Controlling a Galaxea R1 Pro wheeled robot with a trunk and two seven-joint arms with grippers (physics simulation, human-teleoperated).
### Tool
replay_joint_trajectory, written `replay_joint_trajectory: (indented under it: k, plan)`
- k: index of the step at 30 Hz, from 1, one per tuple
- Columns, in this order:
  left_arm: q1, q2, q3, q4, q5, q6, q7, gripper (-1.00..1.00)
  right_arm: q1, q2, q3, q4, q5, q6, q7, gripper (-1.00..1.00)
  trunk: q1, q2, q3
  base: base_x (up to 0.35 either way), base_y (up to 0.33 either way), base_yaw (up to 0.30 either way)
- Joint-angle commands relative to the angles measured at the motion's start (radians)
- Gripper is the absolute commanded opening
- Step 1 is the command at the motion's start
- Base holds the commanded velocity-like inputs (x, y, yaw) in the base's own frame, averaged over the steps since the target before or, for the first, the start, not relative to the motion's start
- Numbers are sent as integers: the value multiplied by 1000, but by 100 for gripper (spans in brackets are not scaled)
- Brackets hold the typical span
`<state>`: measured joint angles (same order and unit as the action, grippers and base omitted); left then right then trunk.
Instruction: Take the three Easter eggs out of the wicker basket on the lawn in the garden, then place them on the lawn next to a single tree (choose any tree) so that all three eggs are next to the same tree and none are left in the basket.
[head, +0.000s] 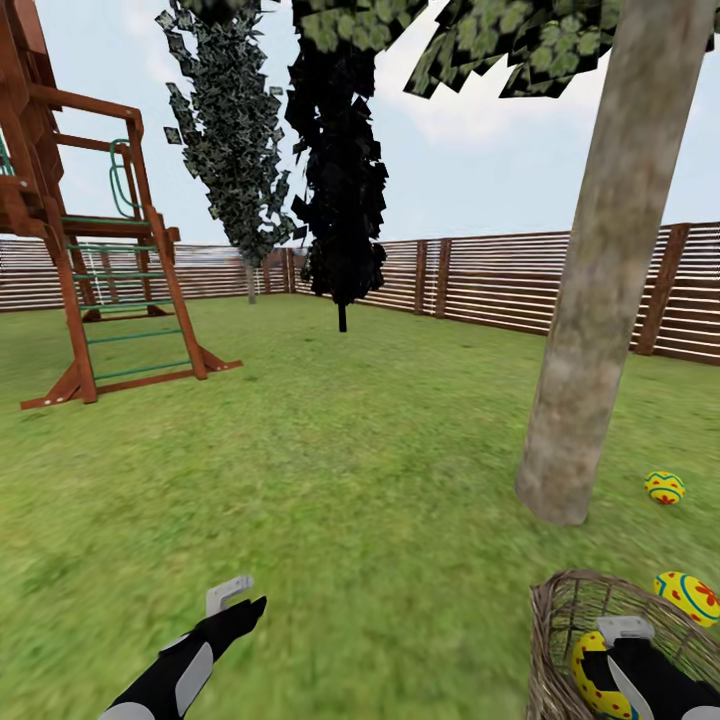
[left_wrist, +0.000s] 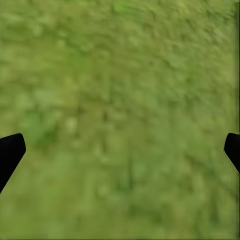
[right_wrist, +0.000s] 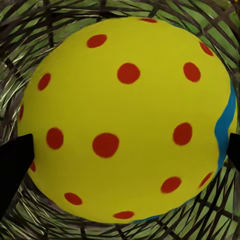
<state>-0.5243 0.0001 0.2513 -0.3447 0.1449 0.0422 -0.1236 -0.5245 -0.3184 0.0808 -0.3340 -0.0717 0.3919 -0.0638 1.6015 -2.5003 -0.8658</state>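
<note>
right gripper (head: 608, 668) is down inside the wicker basket (head: 556, 630), jaws spread wide either side of the last egg (right_wrist: 125, 120), not yet closed on it. best to centre, squeeze gently, lift straight up past the rim. two eggs (head: 664, 487) lie by the tree (head: 600, 300). left gripper (head: 232, 600) hangs open, empty, over the lawn (head: 350, 480).
</note>
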Motion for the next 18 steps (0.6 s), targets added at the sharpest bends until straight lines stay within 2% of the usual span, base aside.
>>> replay_joint_trajectory:
  k: [1, 3, 12, 18]
  plan:
    - [0, 0, 4, -1, 13, 4, -5, 100, 0, -1, 8, -2, -8, 6, -6, -100, -1, 0, 3, 0, 0, 0]
    - [0, 0, 4, -2, 14, 4, -6, 100, 0, -1, 8, -2, -8, 6, -6, -100, -2, 0, 11, 0, 0, 0]
    - [0, -2, 4, -1, 11, 6, -8, 100, 0, -1, 8, -2, -8, 5, -7, -100, -36, 63, 39, -1, 0, 0]
    - [0, -3, 5, 0, 10, 7, -8, 100, 0, -1, 7, -2, -7, 3, -5, -100, -59, 105, 58, -174, 198, 0]
